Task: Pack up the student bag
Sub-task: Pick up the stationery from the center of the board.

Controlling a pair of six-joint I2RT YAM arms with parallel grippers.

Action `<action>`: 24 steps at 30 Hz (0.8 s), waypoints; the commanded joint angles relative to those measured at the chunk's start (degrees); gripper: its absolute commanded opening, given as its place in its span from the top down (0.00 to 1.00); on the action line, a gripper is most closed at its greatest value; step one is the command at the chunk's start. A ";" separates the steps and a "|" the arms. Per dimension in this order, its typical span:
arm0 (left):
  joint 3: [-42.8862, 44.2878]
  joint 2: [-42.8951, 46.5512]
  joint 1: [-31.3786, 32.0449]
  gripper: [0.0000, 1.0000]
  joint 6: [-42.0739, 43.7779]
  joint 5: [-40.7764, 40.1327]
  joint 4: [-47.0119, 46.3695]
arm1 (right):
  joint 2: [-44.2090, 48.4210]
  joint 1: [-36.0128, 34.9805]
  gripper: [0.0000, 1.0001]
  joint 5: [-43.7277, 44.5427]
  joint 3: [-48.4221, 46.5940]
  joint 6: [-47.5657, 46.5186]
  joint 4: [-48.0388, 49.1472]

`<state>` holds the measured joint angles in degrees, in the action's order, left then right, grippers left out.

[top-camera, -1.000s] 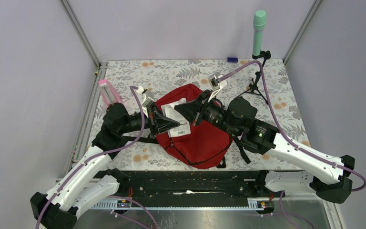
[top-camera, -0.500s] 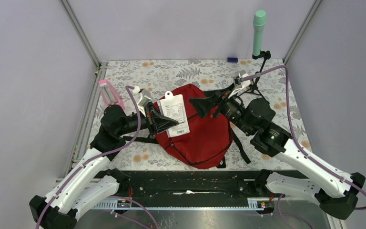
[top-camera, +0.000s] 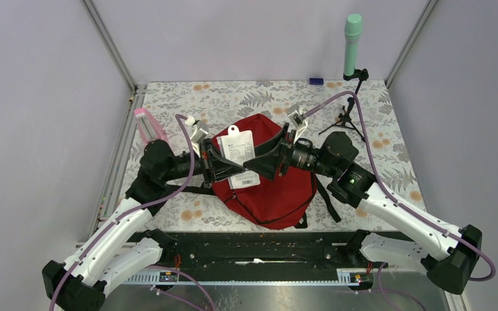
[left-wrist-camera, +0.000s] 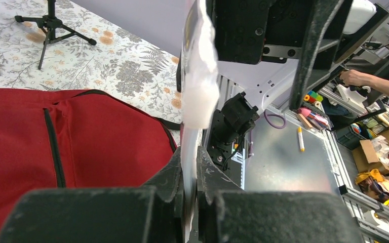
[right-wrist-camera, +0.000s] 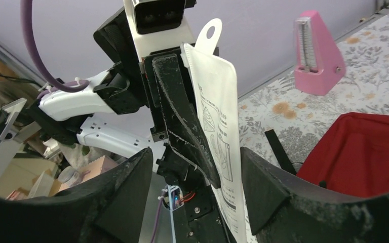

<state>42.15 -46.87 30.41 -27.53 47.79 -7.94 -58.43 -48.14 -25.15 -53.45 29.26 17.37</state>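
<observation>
The red student bag (top-camera: 279,191) lies flat in the middle of the table, also seen in the left wrist view (left-wrist-camera: 81,136) and the right wrist view (right-wrist-camera: 364,152). A white printed packet (top-camera: 240,152) stands over its left side. My left gripper (top-camera: 224,170) is shut on the packet's lower edge (left-wrist-camera: 198,76), its jaws pressed flat against it (left-wrist-camera: 190,172). My right gripper (top-camera: 259,165) comes in from the right, open. Its wide jaws (right-wrist-camera: 197,172) straddle the packet (right-wrist-camera: 218,126) and a left finger (right-wrist-camera: 182,116) without clamping.
A small pink case (top-camera: 148,126) stands at the left of the table, visible from the right wrist too (right-wrist-camera: 316,61). A green cylinder (top-camera: 352,39) on a black tripod (top-camera: 347,116) stands at the back right. A small blue item (top-camera: 316,81) lies by the back wall.
My right gripper opened, swung away to the right, then came back left with its jaws around the packet. The packet now stands flatter and more upright. The left gripper kept its hold.
</observation>
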 commanded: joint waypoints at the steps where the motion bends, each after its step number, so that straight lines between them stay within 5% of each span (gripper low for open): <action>1: 0.90 0.67 -0.18 1.00 -0.63 3.66 -4.98 | -1.78 0.44 0.33 -5.21 0.32 3.61 6.06; 8: 1.13 1.56 -0.18 1.00 -0.86 4.19 -5.23 | -3.40 0.44 0.45 -6.17 2.11 5.90 10.23; 16: 1.34 1.18 -0.18 0.98 -0.73 3.79 -5.49 | -2.69 0.43 0.91 -4.39 3.92 6.05 12.43; 20: 3.26 0.32 -0.18 0.30 5.06 -0.58 2.99 | 0.36 0.49 1.00 1.18 5.49 3.89 10.74; 24: 6.99 -0.30 -0.12 0.12 13.92 -15.27 16.73 | 6.11 1.22 1.00 12.05 5.62 -0.90 1.57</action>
<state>43.72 -46.63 30.37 -23.53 46.26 -2.31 -58.48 -47.79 -24.16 -47.29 33.08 23.92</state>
